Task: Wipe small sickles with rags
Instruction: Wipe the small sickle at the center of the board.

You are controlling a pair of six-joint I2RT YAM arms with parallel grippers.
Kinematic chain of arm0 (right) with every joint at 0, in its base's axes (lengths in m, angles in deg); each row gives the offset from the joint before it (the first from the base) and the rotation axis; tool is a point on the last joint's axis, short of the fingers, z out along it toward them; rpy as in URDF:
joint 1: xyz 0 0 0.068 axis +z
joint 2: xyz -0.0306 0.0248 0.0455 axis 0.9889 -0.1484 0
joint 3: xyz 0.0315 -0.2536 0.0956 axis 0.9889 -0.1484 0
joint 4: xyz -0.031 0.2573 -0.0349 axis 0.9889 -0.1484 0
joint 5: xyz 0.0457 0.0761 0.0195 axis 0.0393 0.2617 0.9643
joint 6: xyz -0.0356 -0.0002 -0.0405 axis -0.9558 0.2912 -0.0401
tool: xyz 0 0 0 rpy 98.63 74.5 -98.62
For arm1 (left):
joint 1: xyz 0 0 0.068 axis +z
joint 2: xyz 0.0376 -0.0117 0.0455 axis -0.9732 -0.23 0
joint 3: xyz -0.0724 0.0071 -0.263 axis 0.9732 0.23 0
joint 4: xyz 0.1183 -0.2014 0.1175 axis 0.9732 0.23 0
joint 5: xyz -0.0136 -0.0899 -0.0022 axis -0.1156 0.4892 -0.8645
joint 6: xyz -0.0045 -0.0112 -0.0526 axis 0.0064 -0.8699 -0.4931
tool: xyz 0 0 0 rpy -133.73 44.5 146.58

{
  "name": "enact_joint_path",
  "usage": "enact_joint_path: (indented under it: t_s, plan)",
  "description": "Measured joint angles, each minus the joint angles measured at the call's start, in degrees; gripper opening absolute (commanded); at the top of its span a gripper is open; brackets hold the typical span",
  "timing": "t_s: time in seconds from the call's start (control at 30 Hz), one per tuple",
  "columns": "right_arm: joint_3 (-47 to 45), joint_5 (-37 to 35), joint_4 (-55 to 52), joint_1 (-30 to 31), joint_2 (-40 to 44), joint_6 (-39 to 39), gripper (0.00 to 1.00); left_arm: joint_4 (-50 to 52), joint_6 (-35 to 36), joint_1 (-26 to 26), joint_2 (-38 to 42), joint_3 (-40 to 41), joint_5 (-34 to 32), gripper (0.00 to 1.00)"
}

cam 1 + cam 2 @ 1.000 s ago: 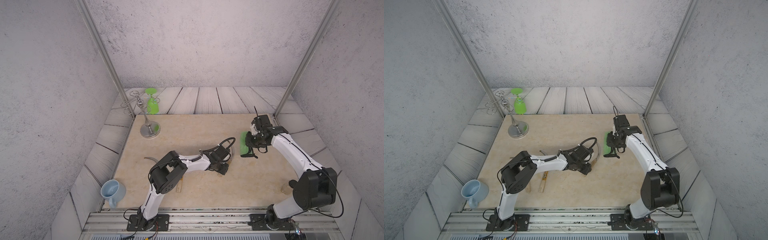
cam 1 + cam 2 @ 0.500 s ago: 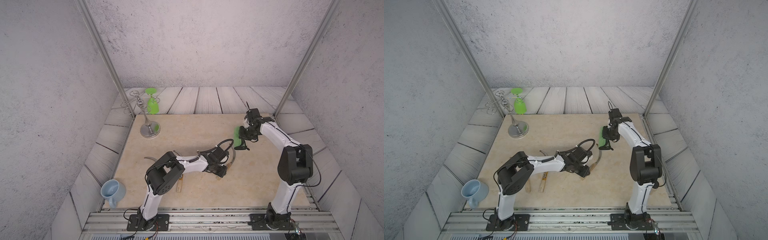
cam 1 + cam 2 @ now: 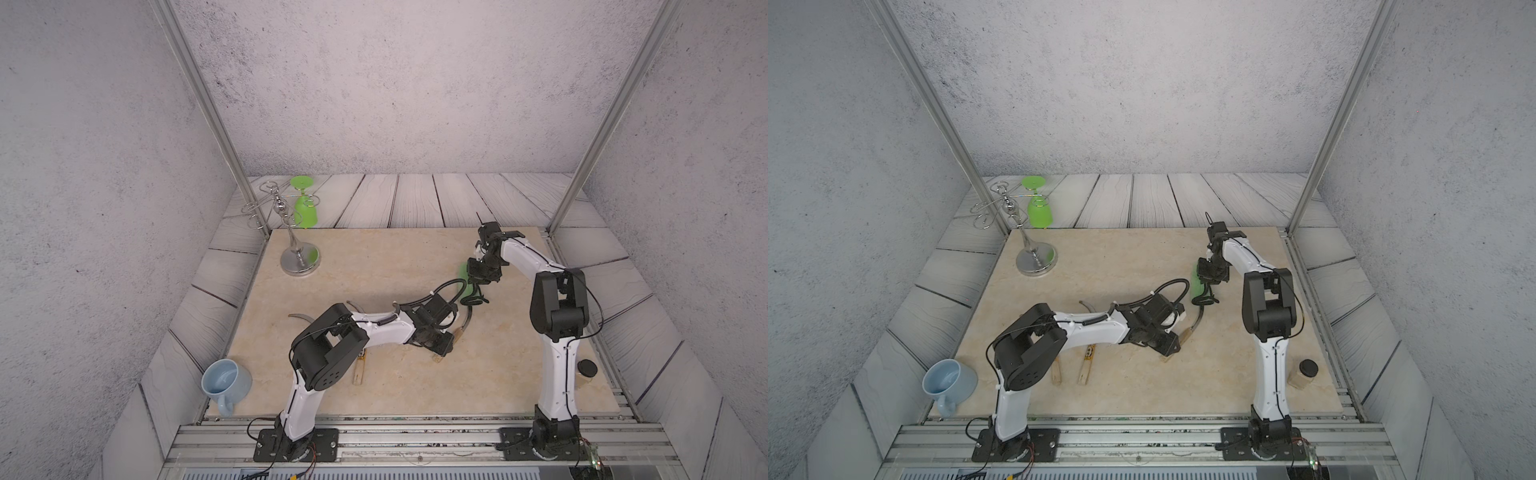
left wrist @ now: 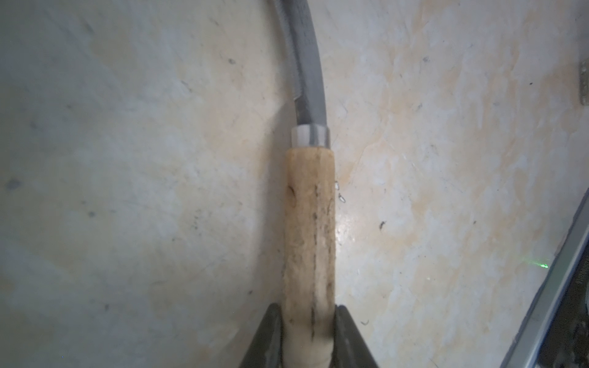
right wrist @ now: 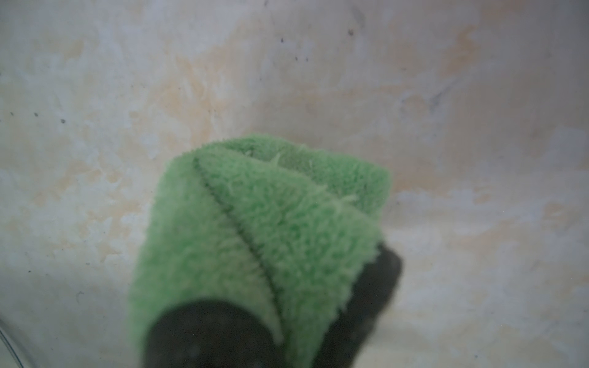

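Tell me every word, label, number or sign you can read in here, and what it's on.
No text here is readable.
Too small to read: the dark-orange label band on the pale wooden handle of a sickle lying on the table.
No writing, only dark streaks: the plain wooden handle of the held grey-bladed sickle.
No label visible: the fuzzy green rag.

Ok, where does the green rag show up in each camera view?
In a top view: green rag, right of centre, at the right hand.
In a top view: likewise right of centre.
Left wrist: not in it.
Right wrist: close up, filling the foreground.
Landmark: beige board, in all four.
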Motion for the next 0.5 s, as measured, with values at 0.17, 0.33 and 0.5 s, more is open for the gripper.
enact_joint_path:
  t_s: [0.17,0.33,0.5]
  plan:
    - [2.4,-0.7,-2.6,0.3,-4.0,-0.8,0.21,0.1,-0.3,0.0,0.0,0.0,-0.1,0.11]
    - [2.1,-2.5,-4.3,0.7,-3.8,-1.8,0.21,0.3,-0.9,0.0,0.0,0.0,0.0,0.11]
    - [-2.4,-3.8,-3.0,1.6,-1.2,-2.4,0.21,0.7,-1.9,-0.4,0.1,0.0,0.3,0.11]
